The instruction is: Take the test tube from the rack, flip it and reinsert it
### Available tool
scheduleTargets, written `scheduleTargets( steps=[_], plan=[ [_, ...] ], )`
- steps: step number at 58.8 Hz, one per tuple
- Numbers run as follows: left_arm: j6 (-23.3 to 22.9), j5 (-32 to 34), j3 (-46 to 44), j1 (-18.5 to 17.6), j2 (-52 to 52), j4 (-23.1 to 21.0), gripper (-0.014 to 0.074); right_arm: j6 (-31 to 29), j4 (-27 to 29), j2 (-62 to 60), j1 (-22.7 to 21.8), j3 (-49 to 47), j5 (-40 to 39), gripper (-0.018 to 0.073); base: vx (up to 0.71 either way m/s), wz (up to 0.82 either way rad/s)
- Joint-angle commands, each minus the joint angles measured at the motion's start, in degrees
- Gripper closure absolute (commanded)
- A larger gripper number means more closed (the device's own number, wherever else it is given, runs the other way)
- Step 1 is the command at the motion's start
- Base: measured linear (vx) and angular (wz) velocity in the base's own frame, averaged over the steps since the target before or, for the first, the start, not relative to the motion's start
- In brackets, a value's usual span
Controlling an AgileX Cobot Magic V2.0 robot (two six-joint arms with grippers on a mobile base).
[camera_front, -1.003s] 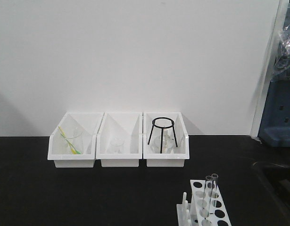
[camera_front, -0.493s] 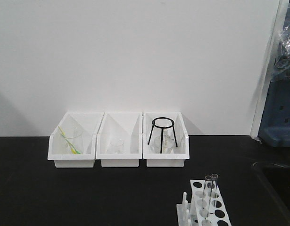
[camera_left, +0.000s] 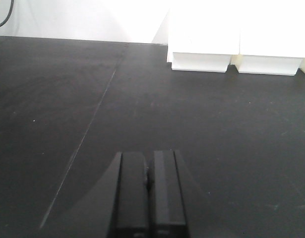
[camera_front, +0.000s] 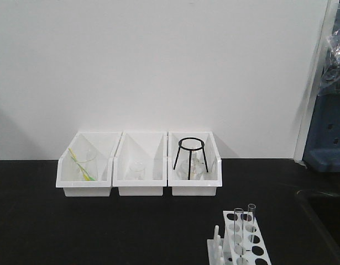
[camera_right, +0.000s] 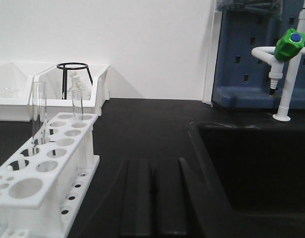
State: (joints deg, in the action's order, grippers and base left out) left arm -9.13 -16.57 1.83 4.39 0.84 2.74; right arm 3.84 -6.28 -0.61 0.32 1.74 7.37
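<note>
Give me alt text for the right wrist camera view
A white test tube rack holds two upright glass tubes on a black bench, with the shut right gripper beside it. A sink and green-capped tap lie right.

bins [camera_front: 140,190]: 3 | rack [camera_front: 256,243]: 1 | test tubes [camera_front: 251,216]: 2 | tripod [camera_front: 190,153]: 1

Light: bright, even — soft shadows beside bins [camera_front: 139,164] | glare: white wall [camera_front: 158,66] overexposed | focus: slightly soft
</note>
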Motion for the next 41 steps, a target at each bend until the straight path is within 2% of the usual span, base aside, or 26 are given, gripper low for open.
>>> scheduleTargets(
  steps=[1,41],
  plan=[
    [0.0,5.0,0.0,-0.4,0.7,-0.2,0.0603,0.0,-0.2,-0.6,-0.3,0.1,-5.0,0.0571,0.00,0.00],
    [0.0,5.0,0.0,-0.4,0.7,-0.2,0.0603,0.0,-0.2,-0.6,-0.3,0.1,-5.0,0.0571,0.00,0.00]
  ],
)
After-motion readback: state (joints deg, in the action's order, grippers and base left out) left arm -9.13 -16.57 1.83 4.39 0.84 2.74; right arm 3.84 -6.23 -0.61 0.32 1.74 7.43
